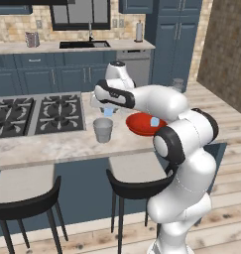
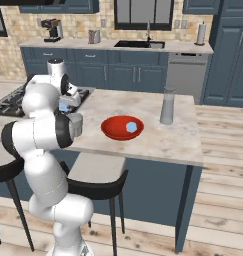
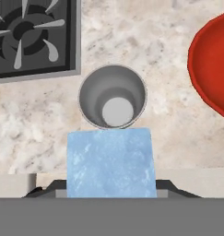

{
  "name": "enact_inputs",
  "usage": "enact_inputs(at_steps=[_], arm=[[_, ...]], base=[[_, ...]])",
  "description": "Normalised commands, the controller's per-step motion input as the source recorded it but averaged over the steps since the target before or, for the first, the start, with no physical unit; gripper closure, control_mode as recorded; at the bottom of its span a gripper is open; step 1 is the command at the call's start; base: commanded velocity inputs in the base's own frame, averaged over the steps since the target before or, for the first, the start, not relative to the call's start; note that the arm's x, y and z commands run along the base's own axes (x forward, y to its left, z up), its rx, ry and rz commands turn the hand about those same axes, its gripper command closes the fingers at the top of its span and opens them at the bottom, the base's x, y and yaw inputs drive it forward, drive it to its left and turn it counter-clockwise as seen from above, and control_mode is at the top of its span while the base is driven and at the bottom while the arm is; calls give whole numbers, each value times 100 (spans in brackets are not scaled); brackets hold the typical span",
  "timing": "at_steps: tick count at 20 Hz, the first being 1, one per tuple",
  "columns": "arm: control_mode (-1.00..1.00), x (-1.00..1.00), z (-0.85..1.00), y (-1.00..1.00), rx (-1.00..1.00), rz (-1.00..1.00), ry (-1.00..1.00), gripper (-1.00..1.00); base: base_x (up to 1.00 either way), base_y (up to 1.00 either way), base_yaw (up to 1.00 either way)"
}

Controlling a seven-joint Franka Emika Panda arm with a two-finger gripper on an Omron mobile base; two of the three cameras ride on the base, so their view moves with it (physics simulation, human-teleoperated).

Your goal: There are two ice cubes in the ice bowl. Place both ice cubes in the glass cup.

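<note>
A pale-blue, frosted translucent ice cube [image 3: 111,162] is pinched squarely in the gripper [image 1: 108,112], held just above the grey tapered glass cup [image 3: 112,96] on the marbled counter [image 3: 35,124]. The second ice cube [image 2: 131,128] is seen lying in the glossy red round ice bowl [image 2: 113,131], just beside the cup.

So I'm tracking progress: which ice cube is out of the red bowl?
The ice cube gripped in the tool, held above the glass cup. The other cube lies in the ice bowl.
</note>
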Motion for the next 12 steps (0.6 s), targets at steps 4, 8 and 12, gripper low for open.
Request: enact_inputs(at_steps=[4, 8, 12], arm=[[-100, 34, -23, 0, -7, 3, -1, 100], [-100, 2, -22, 0, -6, 8, -3, 100], [-100, 0, -13, 0, 0, 5, 0, 100]], base=[[0, 0, 0], [0, 0, 0], [0, 0, 0]])
